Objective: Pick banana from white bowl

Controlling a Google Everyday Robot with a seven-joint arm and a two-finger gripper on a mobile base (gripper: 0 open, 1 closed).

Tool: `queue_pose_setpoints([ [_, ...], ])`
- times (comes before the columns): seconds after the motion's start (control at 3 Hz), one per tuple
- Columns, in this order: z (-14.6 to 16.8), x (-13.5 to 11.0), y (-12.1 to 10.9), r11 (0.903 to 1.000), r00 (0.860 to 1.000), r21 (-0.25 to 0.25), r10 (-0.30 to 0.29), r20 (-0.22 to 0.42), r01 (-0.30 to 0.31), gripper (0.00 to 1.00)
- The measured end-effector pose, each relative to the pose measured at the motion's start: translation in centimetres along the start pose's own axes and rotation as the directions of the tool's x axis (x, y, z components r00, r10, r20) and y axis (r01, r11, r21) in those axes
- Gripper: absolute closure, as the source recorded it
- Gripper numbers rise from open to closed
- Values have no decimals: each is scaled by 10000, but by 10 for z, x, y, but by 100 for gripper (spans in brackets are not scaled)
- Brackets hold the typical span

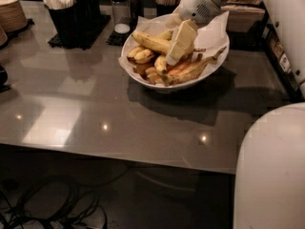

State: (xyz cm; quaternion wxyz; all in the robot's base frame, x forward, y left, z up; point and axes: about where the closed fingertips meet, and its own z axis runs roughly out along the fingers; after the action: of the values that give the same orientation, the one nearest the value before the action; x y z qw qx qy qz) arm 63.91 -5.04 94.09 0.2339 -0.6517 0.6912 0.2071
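The white bowl [143, 78], lined with crinkled white paper, stands at the back centre of the dark table. The banana [150, 41], long and yellow, lies across the top of a heap of smaller, browner bananas [178, 70] in the bowl. My gripper [178, 44] reaches down from the upper right on a white arm. It sits over the right half of the long banana, in contact with it or just in front of it. The banana's right end is hidden behind the gripper.
A black caddy with white utensils [71, 13] and dark shakers [121, 8] stand left of the bowl. A stack of tan plates [9, 13] is at the far left. My white body [271, 166] fills the lower right. Cables [43, 204] lie on the floor below the table's front edge.
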Motion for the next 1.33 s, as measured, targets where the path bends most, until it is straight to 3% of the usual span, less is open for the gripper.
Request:
queue_pose_setpoints([
  [0.33,37,-13,-23,9996,9999,-258,-65,155,69,0],
  [1.0,56,-11,-31,9984,9994,-544,155,304,-138,0],
  [1.33,56,-11,-31,9984,9994,-549,156,308,-139,19],
])
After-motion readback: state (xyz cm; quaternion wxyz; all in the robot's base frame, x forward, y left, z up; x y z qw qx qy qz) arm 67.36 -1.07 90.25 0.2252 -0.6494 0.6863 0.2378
